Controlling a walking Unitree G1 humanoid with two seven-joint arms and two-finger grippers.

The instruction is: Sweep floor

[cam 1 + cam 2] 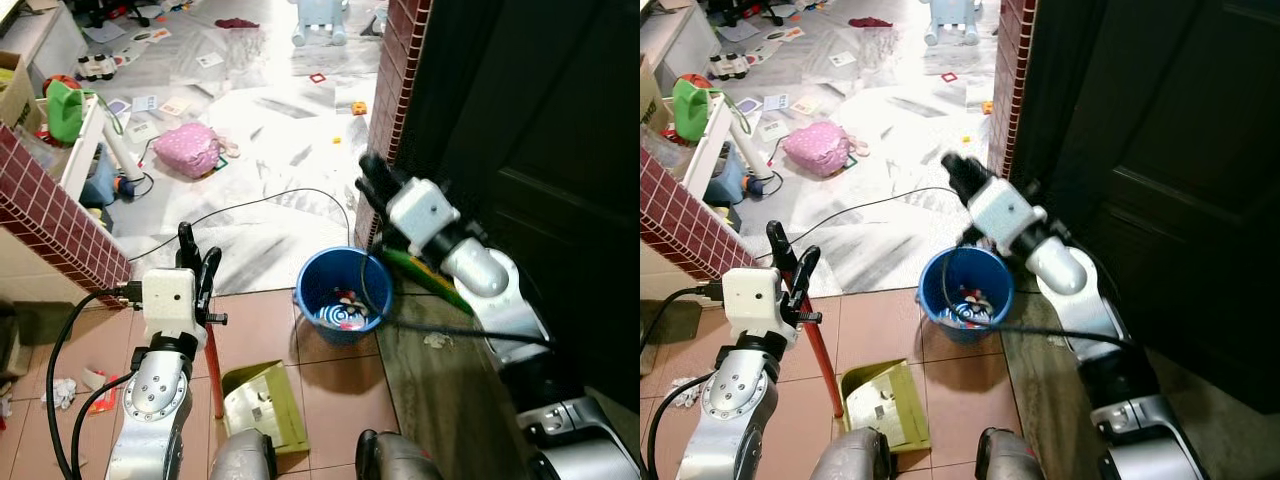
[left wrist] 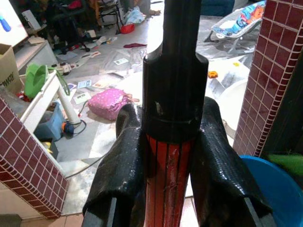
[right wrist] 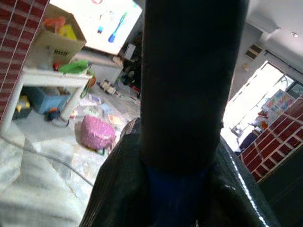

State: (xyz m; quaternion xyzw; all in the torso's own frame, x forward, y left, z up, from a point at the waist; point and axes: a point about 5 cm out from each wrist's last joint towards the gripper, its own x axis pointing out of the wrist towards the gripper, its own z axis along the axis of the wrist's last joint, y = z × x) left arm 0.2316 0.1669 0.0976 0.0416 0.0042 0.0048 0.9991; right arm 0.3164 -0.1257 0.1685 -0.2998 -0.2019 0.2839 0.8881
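My left gripper (image 1: 197,255) is shut on the red handle (image 1: 215,372) of a dustpan, near its black upper end. The olive-green dustpan (image 1: 262,400) rests on the brown tiles by my feet with some litter in it. In the left wrist view both fingers (image 2: 118,175) press against the red handle (image 2: 166,179). My right gripper (image 1: 372,180) is shut on a dark broom handle (image 3: 189,71) beside the brick pillar. The broom's green head (image 1: 425,272) lies low beside a blue bucket (image 1: 343,295), which holds scraps.
A brick pillar (image 1: 395,70) and a dark door (image 1: 540,130) close off the right. A low brick wall (image 1: 50,215) stands on the left. A pink bag (image 1: 187,148), a black cable (image 1: 260,205), papers and toys litter the pale floor ahead. Crumpled paper (image 1: 62,390) lies at lower left.
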